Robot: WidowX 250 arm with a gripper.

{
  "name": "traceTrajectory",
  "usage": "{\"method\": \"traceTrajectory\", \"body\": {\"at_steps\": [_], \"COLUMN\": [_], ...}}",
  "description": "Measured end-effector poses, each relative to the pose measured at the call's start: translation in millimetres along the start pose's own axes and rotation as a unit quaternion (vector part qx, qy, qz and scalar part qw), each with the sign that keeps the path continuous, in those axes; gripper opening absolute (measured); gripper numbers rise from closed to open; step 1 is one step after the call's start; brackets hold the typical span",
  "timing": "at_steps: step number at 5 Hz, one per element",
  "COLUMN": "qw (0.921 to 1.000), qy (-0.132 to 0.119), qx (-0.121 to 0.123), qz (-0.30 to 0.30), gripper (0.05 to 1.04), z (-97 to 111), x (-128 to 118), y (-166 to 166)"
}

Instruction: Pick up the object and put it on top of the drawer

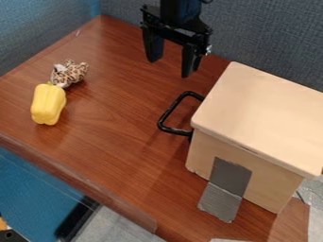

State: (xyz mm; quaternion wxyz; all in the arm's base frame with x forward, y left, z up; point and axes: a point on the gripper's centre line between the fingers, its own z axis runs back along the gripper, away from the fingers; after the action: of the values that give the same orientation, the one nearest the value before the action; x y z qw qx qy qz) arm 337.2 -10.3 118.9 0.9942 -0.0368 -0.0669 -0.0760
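The black gripper [171, 67] hangs at the top centre, above the back part of the table, its two fingers apart with nothing between them. Well to its left and lower in the view, a yellow bell pepper [48, 105] lies on the wood. Touching or very near the pepper's upper end is a small leopard-spotted toy [71, 73]. The drawer [265, 113] is a light wooden box at the right with a flat, bare top. Its black handle [167, 116] sticks out to the left, below and in front of the gripper.
Grey tape [224, 191] runs from the box's front side down onto the table [114, 151]. Blue-grey partition walls [265, 33] stand behind and at the left. The table's front edge, with a clear strip, slants across the lower left.
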Motion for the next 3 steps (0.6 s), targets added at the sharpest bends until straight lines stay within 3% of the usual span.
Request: {"method": "traceTrajectory", "body": {"at_steps": [1, 2, 3], "qw": [0.9999, 0.9983, 0.9911], "qy": [0.015, 0.013, 0.024], "qx": [-0.002, 0.011, 0.018], "qz": [0.004, 0.055, 0.13], "gripper": [1.0, 1.0, 1.0], "z": [-10, -11, -18], "x": [-2, -7, -21], "y": [0, 33, 79]}}
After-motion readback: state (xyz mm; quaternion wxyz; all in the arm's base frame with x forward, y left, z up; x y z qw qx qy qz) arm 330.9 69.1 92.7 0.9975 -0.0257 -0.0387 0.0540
